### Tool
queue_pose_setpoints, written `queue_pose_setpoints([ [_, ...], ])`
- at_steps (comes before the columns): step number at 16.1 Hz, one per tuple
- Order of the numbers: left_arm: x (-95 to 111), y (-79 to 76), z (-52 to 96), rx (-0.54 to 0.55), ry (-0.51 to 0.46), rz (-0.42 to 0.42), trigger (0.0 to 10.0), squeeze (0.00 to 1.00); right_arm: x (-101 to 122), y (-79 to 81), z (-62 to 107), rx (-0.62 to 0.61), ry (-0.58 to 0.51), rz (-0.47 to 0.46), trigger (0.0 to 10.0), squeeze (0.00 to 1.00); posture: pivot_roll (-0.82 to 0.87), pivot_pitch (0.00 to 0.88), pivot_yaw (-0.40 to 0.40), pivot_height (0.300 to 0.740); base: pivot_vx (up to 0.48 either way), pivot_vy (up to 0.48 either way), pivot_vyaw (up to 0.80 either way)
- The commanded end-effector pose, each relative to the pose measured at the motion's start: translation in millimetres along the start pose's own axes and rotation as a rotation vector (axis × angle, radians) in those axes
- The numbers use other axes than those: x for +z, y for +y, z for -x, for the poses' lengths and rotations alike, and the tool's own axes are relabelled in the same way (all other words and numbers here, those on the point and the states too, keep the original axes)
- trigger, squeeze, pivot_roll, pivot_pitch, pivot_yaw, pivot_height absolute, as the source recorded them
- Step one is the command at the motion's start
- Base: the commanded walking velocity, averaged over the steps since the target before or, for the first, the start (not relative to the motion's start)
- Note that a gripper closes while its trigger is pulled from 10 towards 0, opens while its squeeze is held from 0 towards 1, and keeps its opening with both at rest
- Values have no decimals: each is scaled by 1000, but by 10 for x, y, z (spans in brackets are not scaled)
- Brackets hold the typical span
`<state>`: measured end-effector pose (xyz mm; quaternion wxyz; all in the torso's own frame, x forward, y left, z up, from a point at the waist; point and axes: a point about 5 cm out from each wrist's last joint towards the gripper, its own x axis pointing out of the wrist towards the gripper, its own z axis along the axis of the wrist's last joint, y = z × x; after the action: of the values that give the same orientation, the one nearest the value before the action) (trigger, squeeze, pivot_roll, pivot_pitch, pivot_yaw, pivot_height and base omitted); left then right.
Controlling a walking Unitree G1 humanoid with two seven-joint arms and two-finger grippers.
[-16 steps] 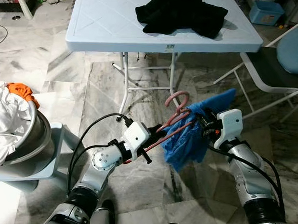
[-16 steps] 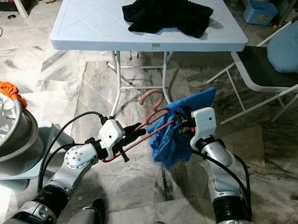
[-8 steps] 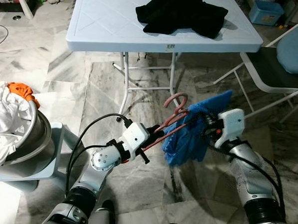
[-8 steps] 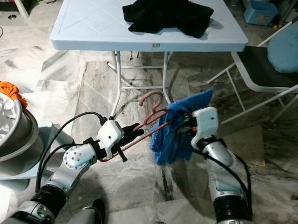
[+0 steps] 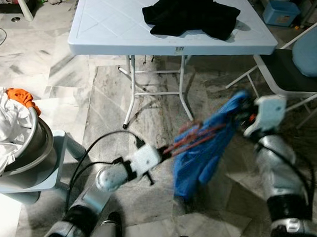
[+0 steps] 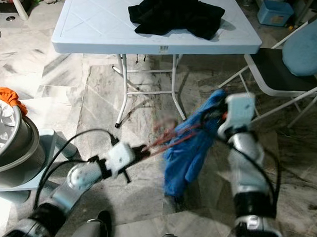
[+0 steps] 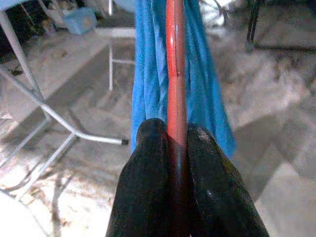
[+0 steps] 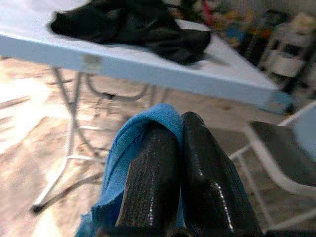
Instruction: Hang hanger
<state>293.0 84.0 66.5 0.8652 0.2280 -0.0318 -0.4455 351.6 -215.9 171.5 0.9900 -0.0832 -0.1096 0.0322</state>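
Hanging between the two arms above the marble floor (image 5: 117, 95), blurred: a red hanger (image 7: 176, 74) with a blue cloth (image 5: 202, 152) draped over its far end. Left gripper (image 7: 174, 143) pinches the hanger's near bar, fingers (image 7: 148, 163) tight on either side of it. Right gripper (image 8: 170, 148) sits higher, fingers pressed together on a fold of the cloth's upper edge. Cloth droops below, clear of the floor. Beyond: a white folding table (image 5: 99, 25) with a black garment (image 5: 190, 11) heaped on it. Chair (image 5: 294, 67) to the right. Steel bin (image 5: 24, 143) of laundry to the left.
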Motion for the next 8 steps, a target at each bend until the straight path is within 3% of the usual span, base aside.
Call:
queue_pose_setpoints([
  [1,12,-49,28,-30,-9,-49,0,0,-11,-96,-7,-56,13,19,0,0,-87,225,-51,740,0,0,0],
  [5,-12,-51,134,32,-24,-59,0,0,-201,-202,10,-154,135,84,0,0,-71,226,-51,740,0,0,0],
  [8,-42,14,236,160,-20,-73,0,0,-435,-411,152,-283,277,125,0,0,-66,226,-50,740,0,0,0],
])
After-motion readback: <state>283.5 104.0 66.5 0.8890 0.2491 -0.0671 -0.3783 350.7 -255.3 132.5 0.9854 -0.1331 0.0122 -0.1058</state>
